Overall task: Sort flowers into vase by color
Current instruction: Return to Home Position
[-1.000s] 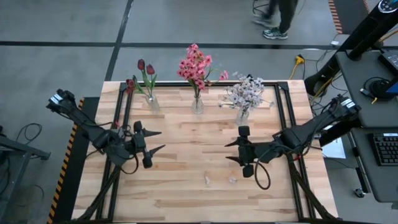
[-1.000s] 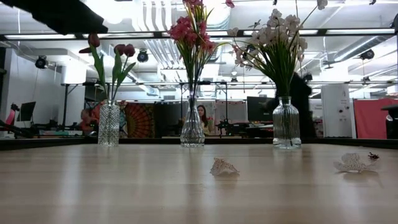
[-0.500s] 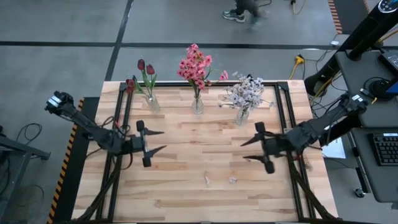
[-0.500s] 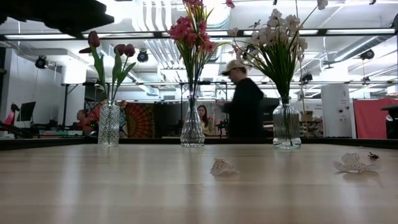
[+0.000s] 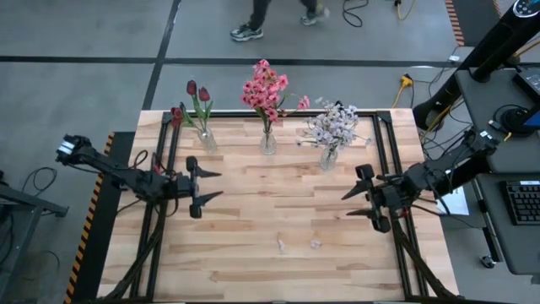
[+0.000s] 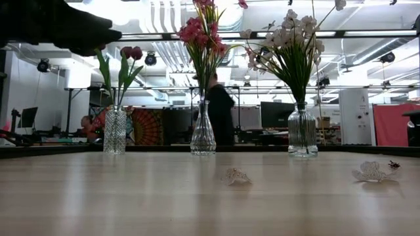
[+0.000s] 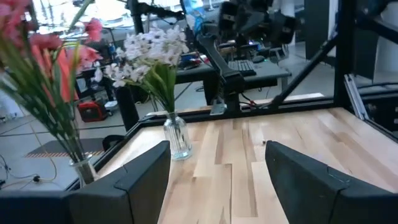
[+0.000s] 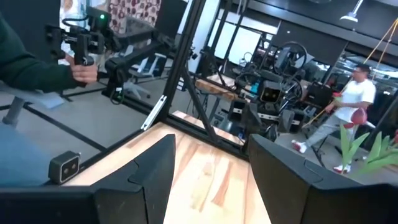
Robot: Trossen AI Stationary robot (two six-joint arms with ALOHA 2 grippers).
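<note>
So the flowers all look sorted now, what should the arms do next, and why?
Probably draw both arms back to their own sides of the table. The red tulips, pink blooms and white sprays stand apart in glass vases, and the left gripper and right gripper hang open and empty. Only fallen white bits lie loose.

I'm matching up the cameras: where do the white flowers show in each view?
High view: white flowers, rightmost of the back row.
Low view: white flowers, rightmost bunch.
Left wrist view: white flowers, ahead, middle distance.
Right wrist view: not in it.
Landmark: pink flowers next to them.
</note>
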